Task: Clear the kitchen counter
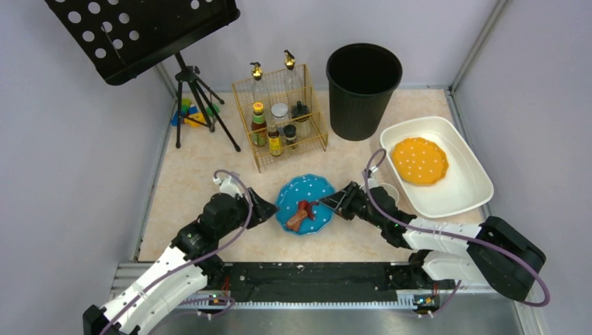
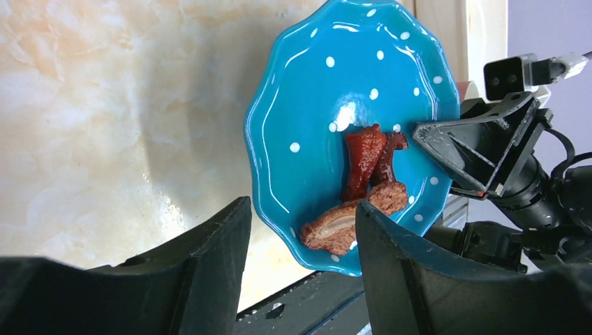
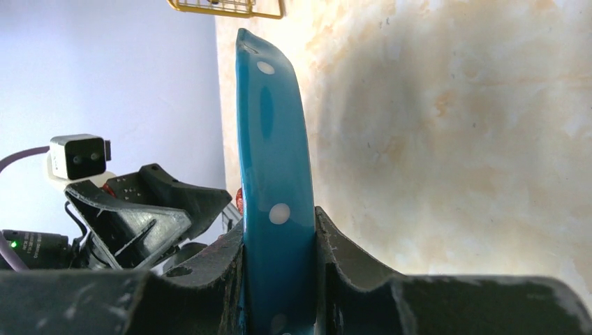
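**Right gripper point(image 3: 276, 230) pinches the rim of a blue scalloped ceramic plate with white dots point(image 1: 311, 187); left gripper point(image 2: 304, 209) stands spread just beside the opposite edge.**
The beige marble-pattern bench point(image 1: 188, 188) lies under everything, and the plate seems held over its near middle. With only one thin pinch, the plate may tip and the red-brown meat scraps point(image 1: 300, 216) could slide off. Bottle labels in the gold wire rack point(image 1: 279, 118) are too small to read.

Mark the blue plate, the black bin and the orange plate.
blue plate point(image 1: 312, 188), top external view, bare glaze beyond the food.
black bin point(image 1: 357, 115), top external view, its outer wall.
orange plate point(image 1: 419, 160), top external view, its middle.
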Motion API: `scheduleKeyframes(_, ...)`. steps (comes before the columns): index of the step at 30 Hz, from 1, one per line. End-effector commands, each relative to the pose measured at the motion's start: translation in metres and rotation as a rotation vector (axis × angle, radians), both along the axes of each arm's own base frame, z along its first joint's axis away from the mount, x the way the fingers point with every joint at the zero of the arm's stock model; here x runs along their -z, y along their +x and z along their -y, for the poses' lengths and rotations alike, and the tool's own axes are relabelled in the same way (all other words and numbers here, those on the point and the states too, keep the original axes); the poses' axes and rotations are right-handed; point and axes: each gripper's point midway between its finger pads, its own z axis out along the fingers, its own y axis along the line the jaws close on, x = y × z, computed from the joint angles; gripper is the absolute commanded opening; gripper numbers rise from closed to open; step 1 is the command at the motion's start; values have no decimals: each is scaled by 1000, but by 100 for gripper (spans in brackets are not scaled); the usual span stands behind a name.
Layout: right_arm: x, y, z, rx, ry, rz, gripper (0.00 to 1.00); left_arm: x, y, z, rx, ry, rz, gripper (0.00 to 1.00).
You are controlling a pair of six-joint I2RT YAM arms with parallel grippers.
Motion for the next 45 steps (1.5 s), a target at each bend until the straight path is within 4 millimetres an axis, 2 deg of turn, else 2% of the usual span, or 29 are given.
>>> scheduleKeyframes(1, -112, 15, -13, 0, 295, 196, 0, -21, 4, -9, -29, 21, 57, 62)
scheduleKeyframes(7, -140, 24, -9, 16, 342, 234, 0, -25, 5, -16, -63, 35, 70, 62)
scheduleKeyframes(17, -196, 49, 5, 86, 391, 287, 0, -13, 0, -20, -75, 36, 41, 62)
scheduleKeyframes(28, -250, 89, 39, 236, 447, 343, 0, -2, -3, -21, -81, 26, 23, 62)
scheduleKeyframes(34, -292, 116, 61, 307, 472, 393, 0, 0, -3, -20, -80, 25, 20, 62)
scheduleKeyframes(37, -314, 128, 63, 315, 482, 415, 0, 2, -3, -20, -78, 27, 18, 62)
scheduleKeyframes(41, -330, 148, 67, 345, 485, 423, 0, 3, -2, -19, -76, 26, 16, 62)
scheduleKeyframes(45, -346, 166, 80, 382, 504, 437, 0, 4, -3, -19, -73, 30, 11, 62)
